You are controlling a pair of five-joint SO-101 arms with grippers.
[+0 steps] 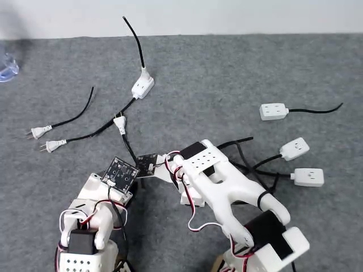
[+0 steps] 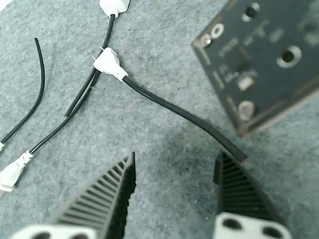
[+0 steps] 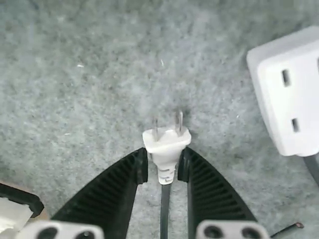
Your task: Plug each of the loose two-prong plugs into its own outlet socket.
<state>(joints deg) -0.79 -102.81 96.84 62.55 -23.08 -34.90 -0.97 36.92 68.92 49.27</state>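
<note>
In the high view the short-cord plug (image 1: 119,123) lies on the grey bench (image 1: 227,68) just ahead of both arms. The near socket (image 1: 142,86) lies just beyond it, two loose plugs (image 1: 37,132) lie to one side of it, and three sockets (image 1: 295,148) lie well apart on its other side. In the left wrist view the left end effector (image 2: 177,158) has its jaws apart over bare bench. The short-cord plug is ahead of it, and its cord (image 2: 184,117) runs back slantwise and ends just beside one finger, near the other arm's camera board (image 2: 259,64). In the right wrist view the right end effector (image 3: 163,155) has its jaws part open around a plug (image 3: 167,141), with the prongs pointing away along the jaws. A socket (image 3: 291,99) lies near, beside the prongs and not ahead of them, so I judge the plug must first be turned toward it.
</note>
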